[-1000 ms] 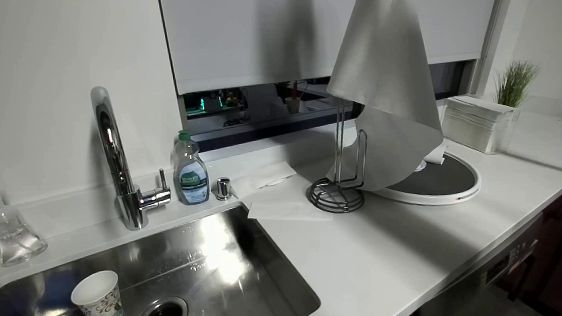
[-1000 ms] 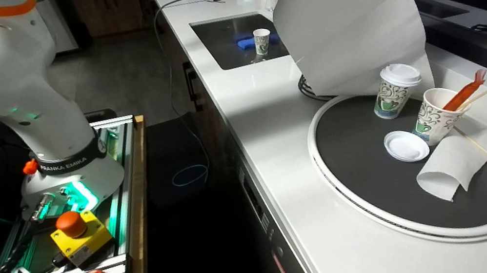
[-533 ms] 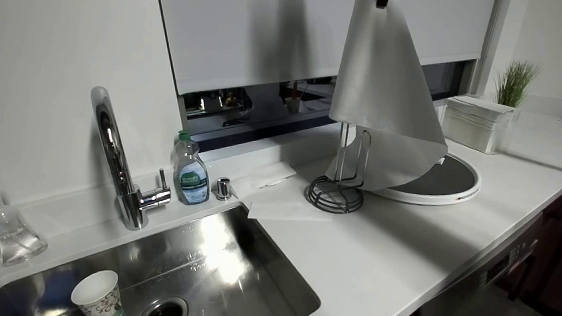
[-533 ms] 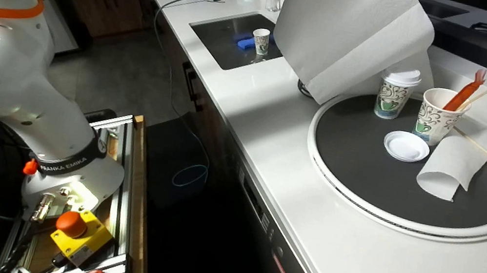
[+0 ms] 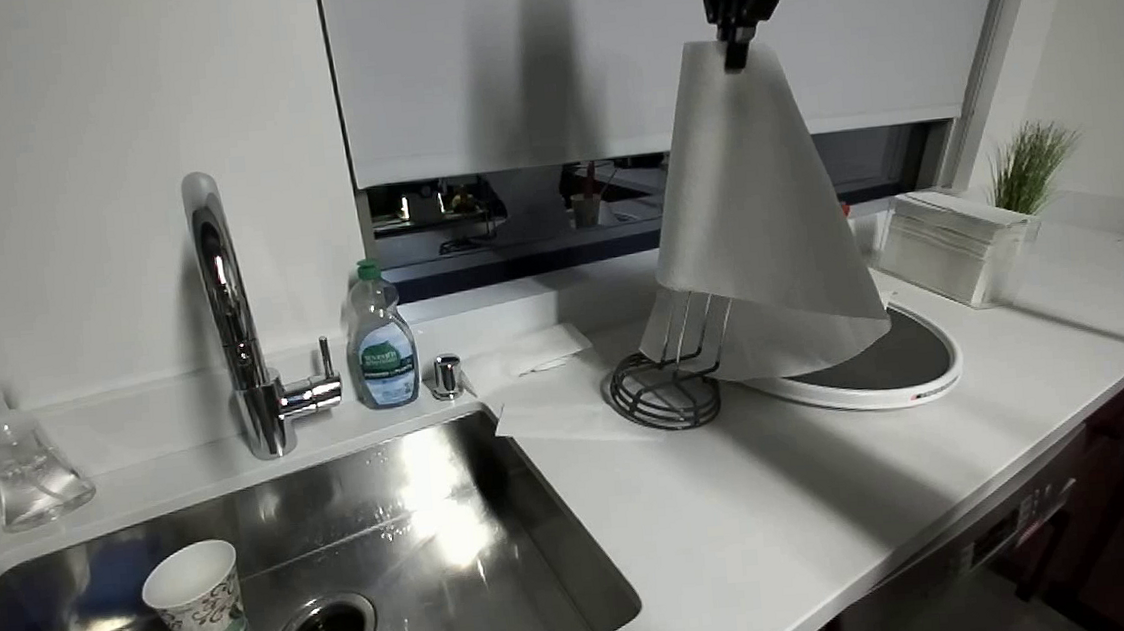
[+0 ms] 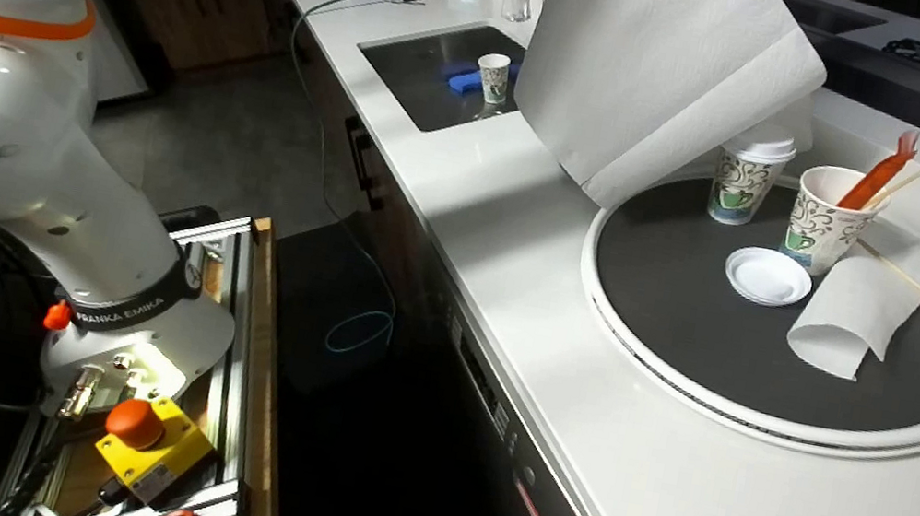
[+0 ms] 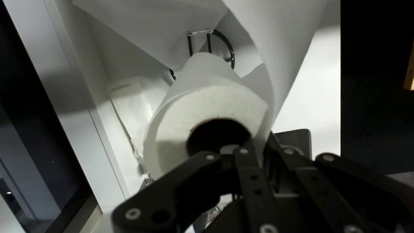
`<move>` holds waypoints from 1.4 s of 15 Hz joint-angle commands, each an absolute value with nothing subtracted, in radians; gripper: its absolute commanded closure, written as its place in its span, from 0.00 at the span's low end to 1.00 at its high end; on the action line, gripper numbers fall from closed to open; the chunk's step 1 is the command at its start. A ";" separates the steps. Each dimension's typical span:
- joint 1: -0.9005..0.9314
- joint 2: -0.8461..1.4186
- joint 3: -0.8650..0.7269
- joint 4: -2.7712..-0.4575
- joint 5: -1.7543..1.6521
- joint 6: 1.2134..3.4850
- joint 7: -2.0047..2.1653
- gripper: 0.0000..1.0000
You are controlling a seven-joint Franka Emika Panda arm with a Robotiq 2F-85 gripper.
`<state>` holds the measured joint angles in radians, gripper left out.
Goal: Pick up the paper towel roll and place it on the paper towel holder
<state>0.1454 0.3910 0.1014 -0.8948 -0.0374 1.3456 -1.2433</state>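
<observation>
The chief danger is the upright missing the core (image 7: 216, 135). The tool (image 5: 735, 53) is clenched on the upper rim of the paper towel roll (image 5: 743, 171) — apparently reaching into the hollow on one side — and the roll hangs above the bench (image 5: 728, 513), roughly over the base of the wire paper towel holder (image 5: 672, 375). The rods vanish behind the paper, so whether one has entered the core cannot be told; a wire loop (image 7: 209, 42) does show outside the roll in the wrist view. If that is the main upright rather than the side arm, lowering would crush paper against wire or tip the holder. The loose sheet (image 6: 660, 67), hanging past the wires, could snag and unwind, and it comes close to the lidded paper cup (image 6: 739, 181) — contact unclear — which a swing might topple. Gripped by one edge only, the roll may also tilt, jam or tear free.
</observation>
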 commanded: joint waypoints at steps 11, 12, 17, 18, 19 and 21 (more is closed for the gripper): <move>0.170 0.547 0.109 -0.735 -0.011 1.217 -1.211 0.40; 0.170 0.545 0.109 -0.724 -0.011 1.211 -1.209 0.33; 0.170 0.534 0.108 -0.657 -0.017 1.169 -1.209 0.00; 0.168 0.529 0.108 -0.645 -0.016 1.159 -1.205 0.00; 0.166 0.524 0.107 -0.637 -0.015 1.149 -1.198 0.00; 0.156 0.496 0.102 -0.637 -0.006 1.133 -1.152 0.00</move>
